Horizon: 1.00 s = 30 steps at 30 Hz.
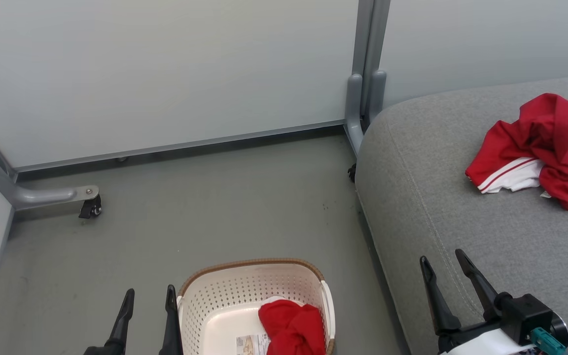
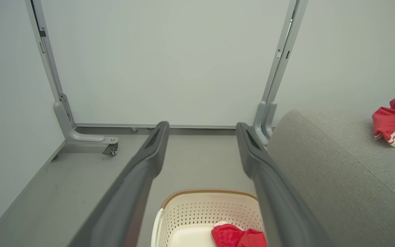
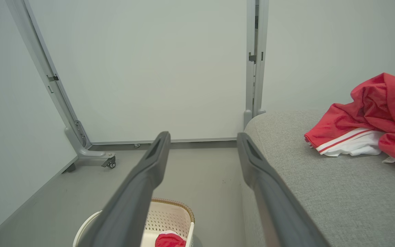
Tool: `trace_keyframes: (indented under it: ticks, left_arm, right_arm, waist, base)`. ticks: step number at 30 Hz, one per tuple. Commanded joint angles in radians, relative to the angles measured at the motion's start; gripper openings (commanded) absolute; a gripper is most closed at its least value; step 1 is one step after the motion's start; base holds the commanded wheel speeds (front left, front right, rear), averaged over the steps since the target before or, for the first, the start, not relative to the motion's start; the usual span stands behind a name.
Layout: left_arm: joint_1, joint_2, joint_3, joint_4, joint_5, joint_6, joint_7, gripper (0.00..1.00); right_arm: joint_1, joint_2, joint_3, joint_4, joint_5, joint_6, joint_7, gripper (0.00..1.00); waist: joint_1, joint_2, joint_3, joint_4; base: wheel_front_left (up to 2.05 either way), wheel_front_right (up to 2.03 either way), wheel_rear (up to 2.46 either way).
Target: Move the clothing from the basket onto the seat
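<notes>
A crumpled red garment (image 1: 291,328) lies in the cream perforated plastic basket (image 1: 249,264), at three o'clock of the open left hand (image 1: 149,290). A red-and-white garment (image 1: 540,148) rests on the light-grey fabric sofa seat (image 1: 437,197), at one o'clock of the open right hand (image 1: 441,255).

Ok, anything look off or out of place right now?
Nothing damaged or spilled. One red garment lies crumpled on the seat; the second garment sits bunched in the basket, not yet moved. Left gripper and right gripper are open, empty.
</notes>
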Motion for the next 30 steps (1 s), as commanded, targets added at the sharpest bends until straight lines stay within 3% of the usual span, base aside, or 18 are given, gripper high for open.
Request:
trace_keyframes:
  ticks: [1,30]
  left_arm:
    - [-0.016,0.002,0.004,0.003,0.007,0.003,0.000,1.00]
    - [-0.029,0.002,0.014,0.017,0.026,-0.005,0.000,1.00]
  right_arm:
    - [-0.003,0.000,-0.002,-0.002,-0.001,-0.001,-0.003,1.00]
    - [-0.012,-0.009,0.005,-0.016,0.013,-0.001,-0.003,1.00]
  waist:
    - [0.0001,0.0000,0.001,0.001]
    - [0.0001,0.0000,0.029,0.003]
  base:
    - [0.00,0.00,0.00]
    - [0.00,0.00,0.00]
